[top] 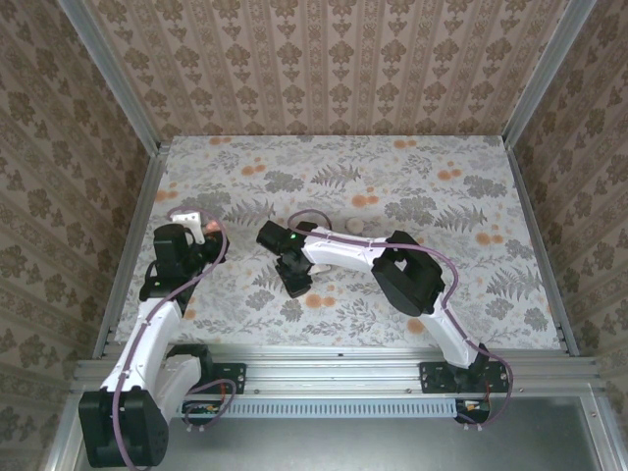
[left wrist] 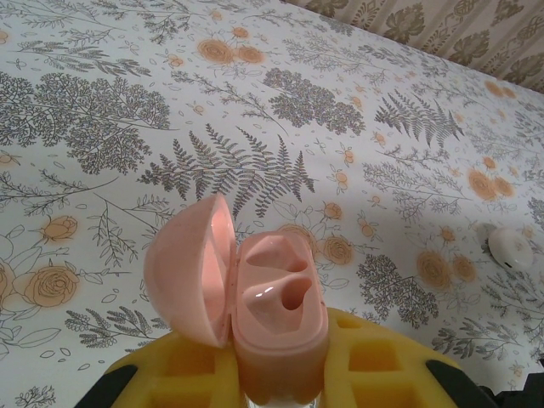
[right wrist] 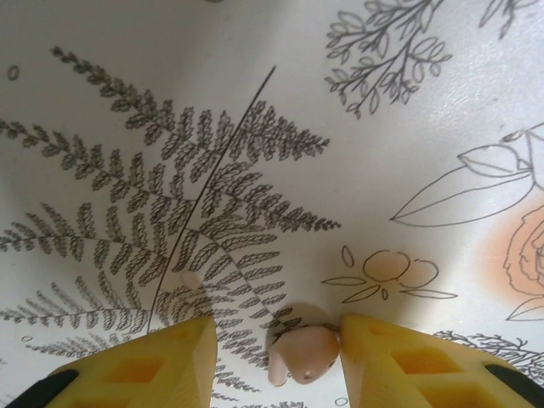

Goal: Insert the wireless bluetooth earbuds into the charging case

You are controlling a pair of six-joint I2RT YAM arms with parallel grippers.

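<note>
1. Pink plastic was my worry: the earbud (right wrist: 304, 353) lay on the tabletop (right wrist: 382, 127) between the fingers of the right tool (right wrist: 276, 336), whose jaws stood apart. It touched one finger (right wrist: 382, 361), with a clear gap to the other finger (right wrist: 161, 361).
2. I judged that closing off-centre like that could shove or roll the earbud sideways. It could also pinch the earbud at the very tips, so that it squirted out.
3. Its rounded, glossy shape looked to give the flat fingers little to bite on, so a slip on the lift could drop it back onto the tabletop.
4. The left tool (left wrist: 280, 374) was clamped on the charging case (left wrist: 276, 297), holding it up with the lid (left wrist: 191, 268) swung open to one side. I thought a heavy push could twist the charging case in that grip or knock the lid shut.
5. The sockets were shaped, so an earbud brought in at the wrong angle would likely sit proud. I could see that neither socket was already filled.
6. I could read no brand, label or writing anywhere. The tabletop carried printed ferns and orange flowers.
</note>
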